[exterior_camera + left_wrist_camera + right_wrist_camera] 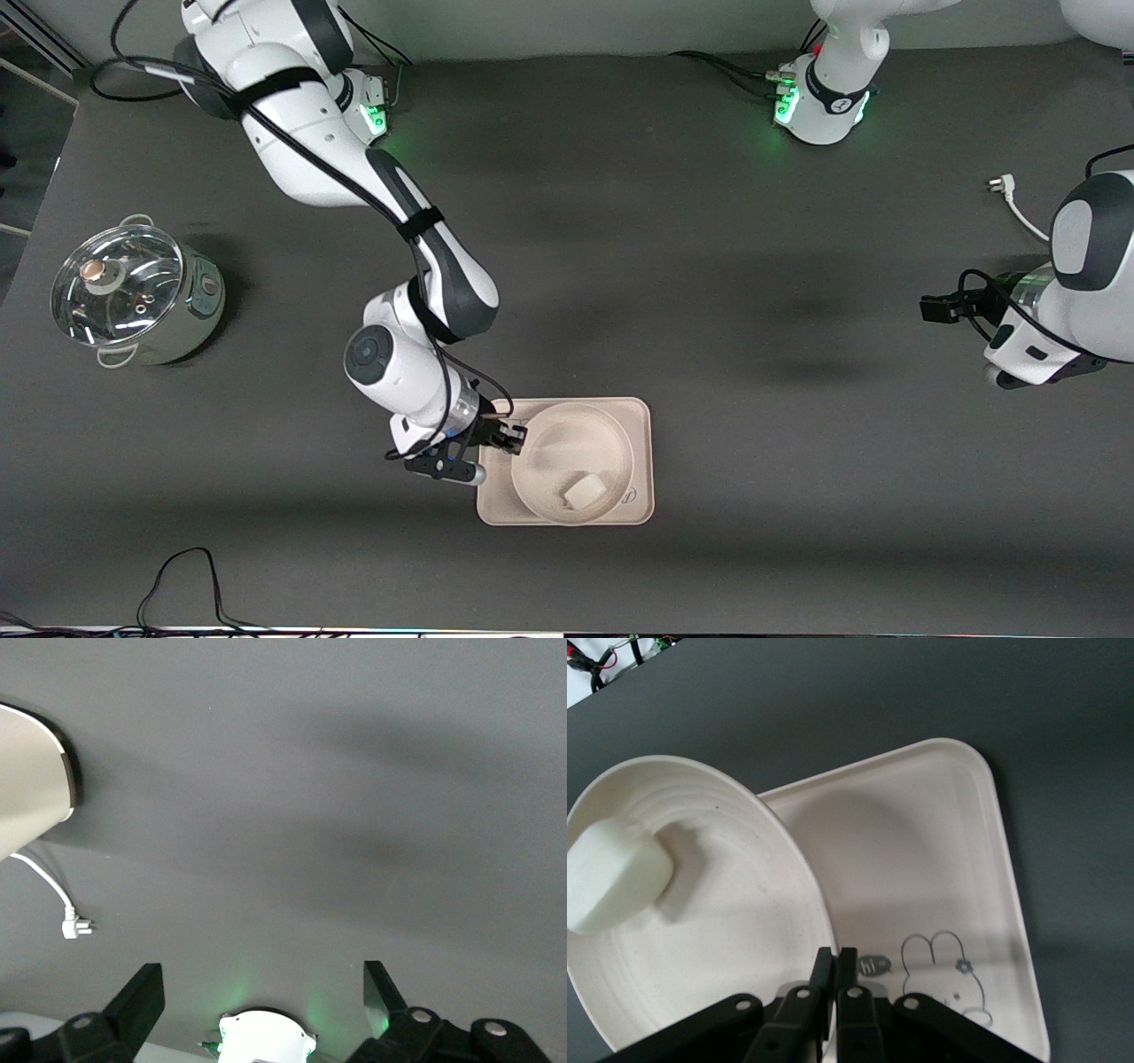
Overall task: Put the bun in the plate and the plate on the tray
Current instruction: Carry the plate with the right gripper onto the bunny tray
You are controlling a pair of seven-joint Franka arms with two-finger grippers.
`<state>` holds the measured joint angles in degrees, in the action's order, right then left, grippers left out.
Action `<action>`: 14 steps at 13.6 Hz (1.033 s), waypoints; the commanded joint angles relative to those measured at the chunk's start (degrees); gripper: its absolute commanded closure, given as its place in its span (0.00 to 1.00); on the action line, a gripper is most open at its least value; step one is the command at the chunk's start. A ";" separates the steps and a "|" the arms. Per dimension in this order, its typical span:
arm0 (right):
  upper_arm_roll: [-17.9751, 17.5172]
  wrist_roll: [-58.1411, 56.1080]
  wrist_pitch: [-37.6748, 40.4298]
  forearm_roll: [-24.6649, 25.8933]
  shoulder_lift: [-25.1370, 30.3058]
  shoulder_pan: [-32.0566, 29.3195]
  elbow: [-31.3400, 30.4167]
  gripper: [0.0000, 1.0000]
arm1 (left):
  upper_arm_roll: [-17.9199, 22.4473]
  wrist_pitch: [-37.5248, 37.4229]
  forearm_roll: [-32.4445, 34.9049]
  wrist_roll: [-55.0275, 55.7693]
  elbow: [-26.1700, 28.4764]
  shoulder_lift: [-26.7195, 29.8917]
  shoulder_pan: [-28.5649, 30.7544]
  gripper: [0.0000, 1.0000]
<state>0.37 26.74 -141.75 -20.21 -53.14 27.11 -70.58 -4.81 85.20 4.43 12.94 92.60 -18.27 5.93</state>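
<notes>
Two grippers: our right gripper [516,438] pinches the plate [567,443] rim, carrying the bun [585,491] over the tray [640,461], while the left gripper [266,992] waits open-fingered.

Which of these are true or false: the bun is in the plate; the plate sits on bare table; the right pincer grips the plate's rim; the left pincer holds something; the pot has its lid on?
1. The bun lies in the plate. True.
2. The plate sits on bare table. False: it is over the tray.
3. The right pincer is shut on the plate's rim. True.
4. The left pincer holds something. False: it is open, empty, waiting.
5. The pot has its glass lid on. True.
</notes>
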 commanded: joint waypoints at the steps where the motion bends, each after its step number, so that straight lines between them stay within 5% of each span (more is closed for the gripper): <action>1: -0.37 -1.60 0.68 -1.15 -4.24 -0.31 6.41 1.00 | -0.20 0.58 0.31 0.15 0.39 0.16 0.05 0.00; 5: -0.28 -4.15 0.60 -0.98 -5.30 -0.92 6.24 0.95 | -0.20 0.58 0.31 0.15 0.39 0.07 0.05 0.00; 6: -0.28 -4.32 0.51 -0.98 -5.56 -0.92 6.24 0.35 | -0.20 0.58 0.31 0.15 0.39 0.07 0.05 0.00; 7: -0.28 -4.24 0.51 -0.98 -5.57 -0.83 6.15 0.00 | -0.20 0.58 0.31 0.15 0.39 0.07 0.05 0.00; 11: -0.20 -4.33 0.86 -0.71 -4.61 -0.92 6.33 0.00 | -0.20 0.58 0.31 0.15 0.39 0.07 0.05 0.00; 14: 0.50 -4.15 4.44 6.56 -1.44 -1.36 6.33 0.00 | -0.20 0.58 0.31 0.15 0.39 0.07 0.05 0.00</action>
<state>0.49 23.70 -141.11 -17.25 -56.83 26.45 -64.65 -4.81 85.20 4.43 12.94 92.61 -18.37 5.93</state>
